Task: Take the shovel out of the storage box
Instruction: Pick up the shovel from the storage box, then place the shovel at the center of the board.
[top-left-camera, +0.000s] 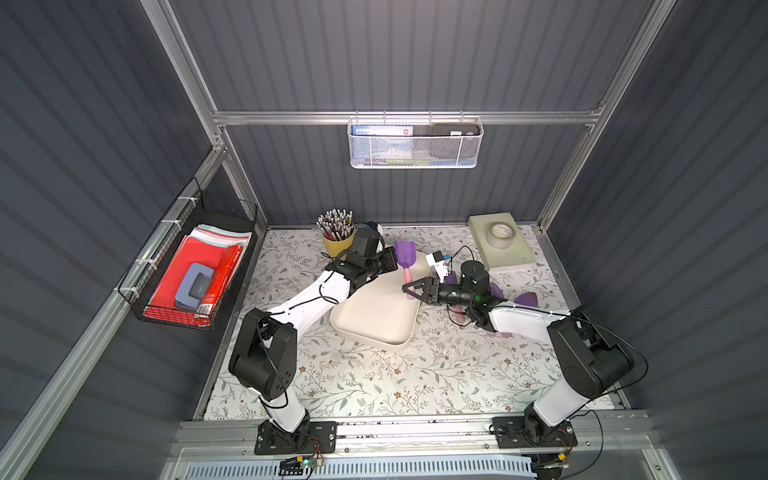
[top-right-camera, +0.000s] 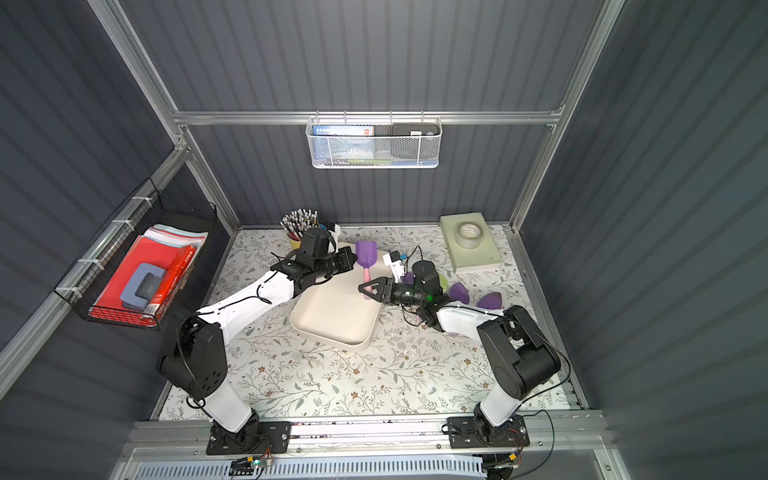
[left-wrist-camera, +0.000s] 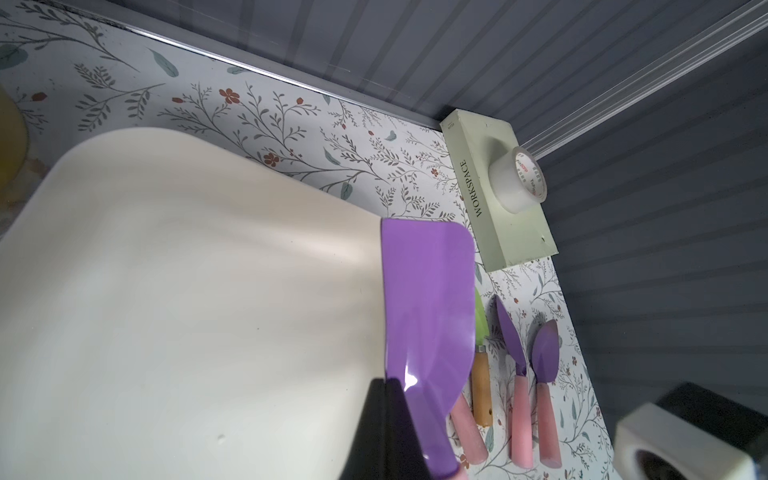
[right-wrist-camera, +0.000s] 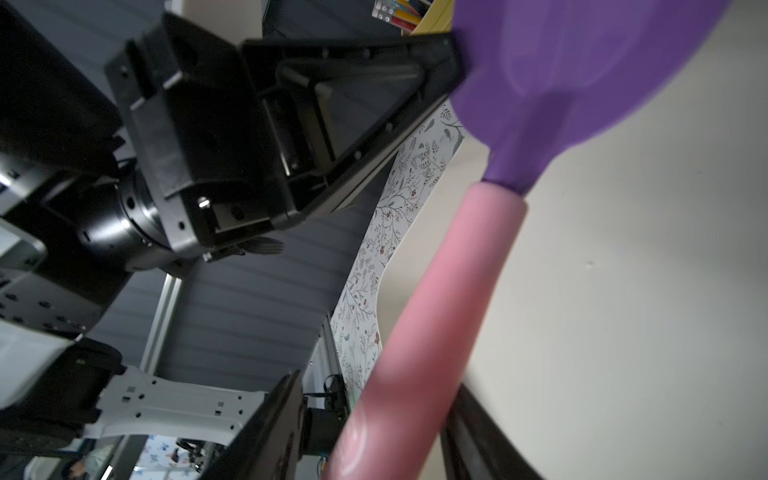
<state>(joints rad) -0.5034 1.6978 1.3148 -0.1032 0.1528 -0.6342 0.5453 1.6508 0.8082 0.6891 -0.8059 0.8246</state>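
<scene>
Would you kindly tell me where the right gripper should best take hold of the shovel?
Take the shovel by its pink handle, right gripper coming from the robot's right, jaws astride it: the handle is a round bar free over the storage box, and the left gripper pinches the blade.

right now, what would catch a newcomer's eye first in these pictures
A purple shovel with a pink handle, at the far corner of the cream storage box in the middle of the table. The left gripper pinches its blade; the right gripper straddles the handle.

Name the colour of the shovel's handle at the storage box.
Pink handle, with a purple blade; it shows best in the right wrist view.
</scene>
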